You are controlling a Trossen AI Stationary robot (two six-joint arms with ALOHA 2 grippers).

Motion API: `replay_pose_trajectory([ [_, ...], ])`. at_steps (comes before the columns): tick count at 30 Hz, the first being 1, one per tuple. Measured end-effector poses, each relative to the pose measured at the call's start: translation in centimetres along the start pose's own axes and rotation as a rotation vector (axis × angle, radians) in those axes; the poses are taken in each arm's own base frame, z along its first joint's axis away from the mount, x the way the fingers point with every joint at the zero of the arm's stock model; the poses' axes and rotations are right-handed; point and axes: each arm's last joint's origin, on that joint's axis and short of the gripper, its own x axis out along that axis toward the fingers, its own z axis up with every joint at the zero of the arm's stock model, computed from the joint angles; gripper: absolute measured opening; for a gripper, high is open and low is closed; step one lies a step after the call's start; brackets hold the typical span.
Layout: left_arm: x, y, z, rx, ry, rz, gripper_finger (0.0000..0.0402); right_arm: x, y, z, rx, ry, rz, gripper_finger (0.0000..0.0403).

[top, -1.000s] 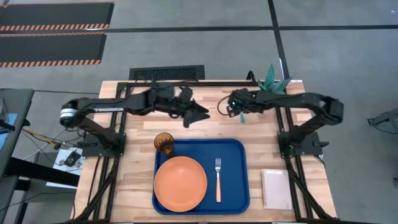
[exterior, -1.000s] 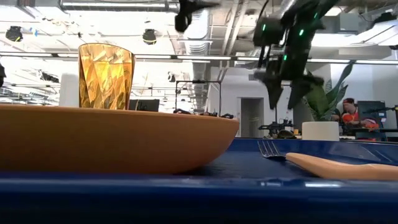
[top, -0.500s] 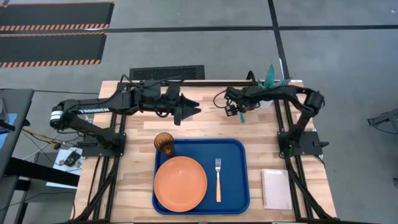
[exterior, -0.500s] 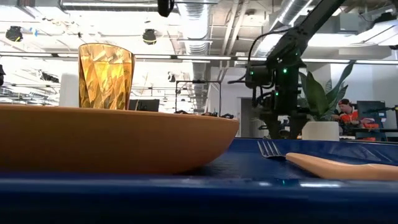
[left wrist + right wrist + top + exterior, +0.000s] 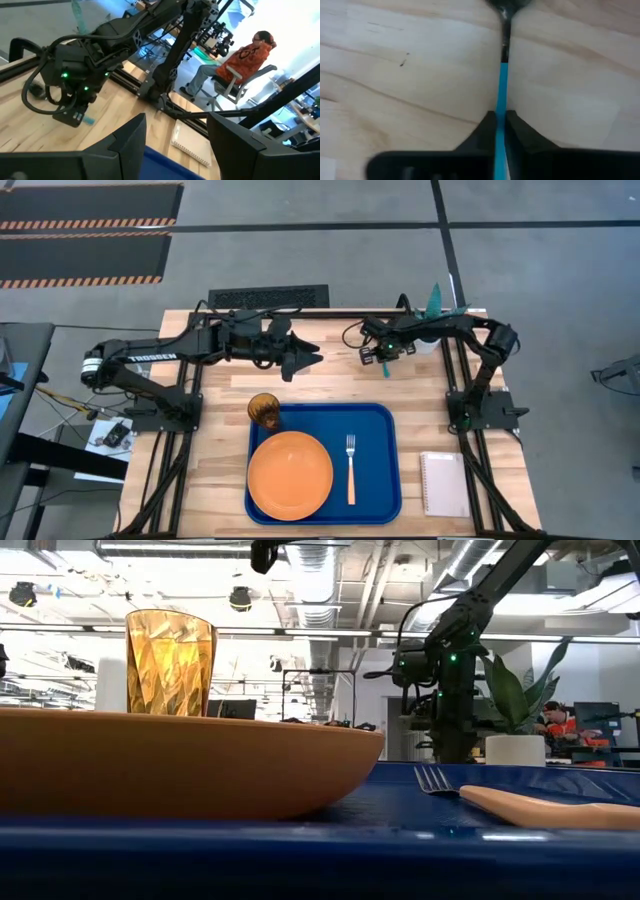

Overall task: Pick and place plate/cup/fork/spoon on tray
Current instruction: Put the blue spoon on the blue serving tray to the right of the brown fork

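The blue tray (image 5: pixel 385 425) holds the orange plate (image 5: pixel 290 475) and the tan-handled fork (image 5: pixel 351 470). The amber cup (image 5: pixel 264 410) stands at the tray's far left corner. The spoon (image 5: pixel 503 75) lies on the bare wood beyond the tray, with its dark bowl (image 5: pixel 507 4) pointing away from my right gripper. My right gripper (image 5: pixel 384 360) is down at the table and shut on the spoon. My left gripper (image 5: pixel 315 358) hangs open above the wood to the left of it, holding nothing. My right gripper pinches the spoon's teal handle (image 5: pixel 502 95) between its two fingers (image 5: pixel 487 122), one on each side of it. The fingers come from above, pointing down, and lie across the handle. The spoon lies flat on the table.
A white notepad (image 5: pixel 444 483) lies to the right of the tray. A white pot with a green plant (image 5: pixel 437 305) stands at the far right corner. In the room beyond the table a person sits on a chair (image 5: pixel 235 65). Bare wood lies between the tray and the far edge.
My right gripper has come down to the table over the spoon and shut on its teal handle. My left gripper has drawn back a little toward the table's left and up.
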Motion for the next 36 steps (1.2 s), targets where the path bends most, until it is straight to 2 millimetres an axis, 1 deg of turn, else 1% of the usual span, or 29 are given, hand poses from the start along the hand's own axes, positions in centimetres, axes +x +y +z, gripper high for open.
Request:
replay_pose_trajectory([
  [1, 0.0, 0.0, 0.0, 0.000, 0.001, 0.001, 0.0195, 0.0, 0.0, 0.0, -0.001, 0.000, 0.000, 0.0030],
  [3, 0.0, 0.0, -0.1, -0.001, 0.007, 0.006, 0.0195, 0.0, 0.0, 0.0, -0.008, 0.000, 0.001, 0.0014],
  [8, 0.0, 0.1, -0.2, -0.002, 0.019, 0.014, 0.0195, -0.3, 0.4, -0.3, -0.016, 0.023, 0.015, 0.0018],
  [11, 0.0, 0.2, -0.3, -0.003, 0.025, 0.028, 0.0195, -1.5, 1.0, -0.8, -0.048, -0.004, 0.026, 0.0007],
  [14, 0.0, 0.6, -0.2, -0.007, 0.029, 0.053, 0.0195, -2.9, 1.3, -1.4, -0.033, 0.006, 0.069, 0.0008],
  [17, -0.1, 1.0, -0.1, -0.020, 0.033, 0.073, 0.0195, -4.6, 1.7, -1.8, -0.017, -0.036, 0.122, 0.0005],
  [22, -0.1, 2.2, -0.2, -0.058, 0.032, 0.136, 0.0195, -7.1, 2.2, -3.7, -0.027, -0.075, 0.148, 0.0004],
  [25, -0.1, 3.1, -0.5, -0.071, 0.044, 0.168, 0.0195, -8.8, 2.7, -5.4, -0.045, -0.091, 0.173, 0.0003],
  [29, -0.1, 3.8, -0.8, -0.085, 0.065, 0.200, 0.0195, -11.0, 3.4, -8.8, -0.045, -0.080, 0.211, 0.0005],
  [33, -0.1, 3.8, -0.7, -0.086, 0.063, 0.197, 0.0195, -13.1, 4.3, -13.4, -0.014, -0.079, 0.273, 0.0008],
  [36, -0.2, 3.6, -0.6, -0.086, 0.062, 0.175, 0.0195, -14.2, 5.0, -17.1, 0.025, -0.095, 0.331, 0.0008],
])
